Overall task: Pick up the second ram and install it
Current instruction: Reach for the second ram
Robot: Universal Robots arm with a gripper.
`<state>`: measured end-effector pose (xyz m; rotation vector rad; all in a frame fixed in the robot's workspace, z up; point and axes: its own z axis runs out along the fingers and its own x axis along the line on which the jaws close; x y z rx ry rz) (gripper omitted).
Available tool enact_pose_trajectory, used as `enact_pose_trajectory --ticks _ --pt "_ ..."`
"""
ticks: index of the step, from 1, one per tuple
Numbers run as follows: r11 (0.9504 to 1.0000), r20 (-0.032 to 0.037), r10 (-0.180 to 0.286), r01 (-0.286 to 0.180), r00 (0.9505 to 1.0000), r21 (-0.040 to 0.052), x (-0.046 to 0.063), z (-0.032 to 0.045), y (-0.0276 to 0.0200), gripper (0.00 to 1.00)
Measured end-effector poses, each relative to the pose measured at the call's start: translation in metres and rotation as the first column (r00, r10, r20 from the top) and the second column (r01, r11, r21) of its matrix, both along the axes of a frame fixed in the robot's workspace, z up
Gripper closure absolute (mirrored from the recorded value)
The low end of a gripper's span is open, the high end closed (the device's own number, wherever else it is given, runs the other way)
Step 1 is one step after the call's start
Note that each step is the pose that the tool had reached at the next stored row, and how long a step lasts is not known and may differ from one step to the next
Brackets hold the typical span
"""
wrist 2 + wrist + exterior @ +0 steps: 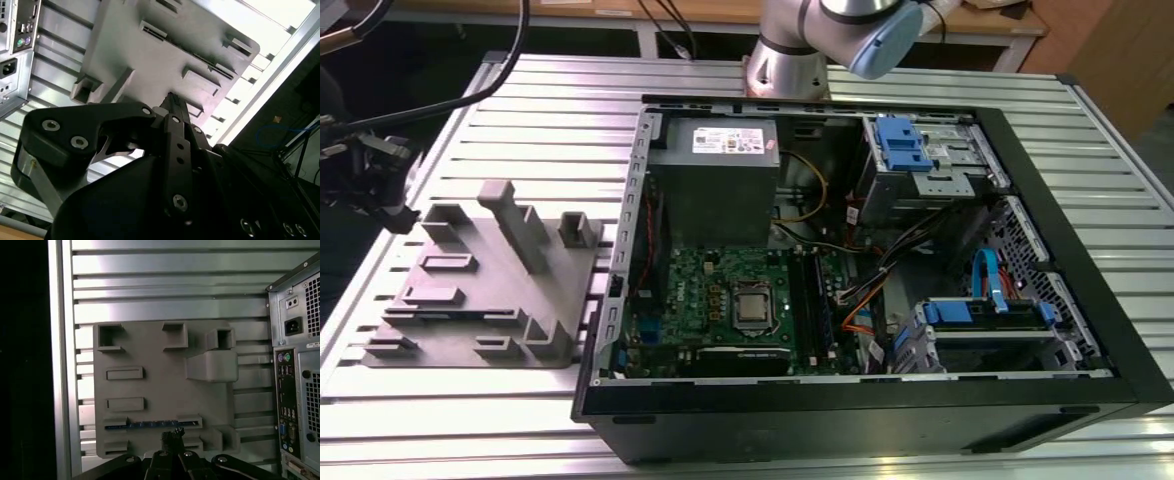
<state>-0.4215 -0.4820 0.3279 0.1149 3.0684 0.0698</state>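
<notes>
Tool [172, 434] reads to me as pressed together with nothing pinched, in both wrist views, hanging above the desk [520, 90] and clear of everything on it. Biggest thing on the desk is the open PC case [881, 430], lying on its side toward the exterior view's right with the board exposed. Near its rear panel, toward the exterior view's left, the grey slotted block [150, 385] sits flat on the slats. Smallest is the second ram [142, 425], standing on edge in a long slot near the block's edge on my tool's side. I only get its thin blue-green top edge in the first wrist view. Key relation: the ram lies ahead of and below the tool's tip, apart from it. Its long axis runs along the desk slats, parallel to that block edge and crosswise to the line my tool points along. Tool's tip lines up with the ram's end nearer the case, not its middle, so I judge the tool off-centre along that axis. One arm, so no side to choose.
</notes>
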Motion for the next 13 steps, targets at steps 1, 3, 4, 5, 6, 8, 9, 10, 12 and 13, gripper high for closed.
enact_pose_trajectory --ticks 1,3,4,5,6,8,9,10,12,13 --pt "1.0 0.0002 0.0 0.0 1.0 0.0 -0.0012 -0.0006 -0.0002 0.93" --pt "1.0 0.001 0.0 0.0 1.0 0.0001 -0.0043 -0.0022 -0.0004 0.93" --pt "1.0 0.0013 0.0 0.0 1.0 0.0001 -0.0059 -0.0031 -0.0004 0.93" --pt "1.0 0.0014 0.0 0.0 1.0 0.0 -0.007 -0.0038 -0.0004 0.93" --pt "1.0 0.0015 0.0 0.0 1.0 0.0001 -0.0071 -0.0042 -0.0004 0.93" --pt "1.0 0.0015 0.001 -0.001 1.0 0.0 -0.0071 -0.0042 -0.0004 0.93" --pt "1.0 0.0015 0.001 -0.001 1.0 0.0 -0.0072 -0.0042 -0.0004 0.93" --pt "1.0 0.0015 0.001 -0.001 1.0 0.0 -0.0072 -0.0042 -0.0004 0.93" --pt "1.0 0.001 -0.001 0.001 1.0 -0.0001 -0.0073 -0.0045 -0.0004 0.93" --pt "1.0 0.0009 -0.003 0.003 1.0 -0.0006 -0.0072 -0.005 -0.0004 0.93"
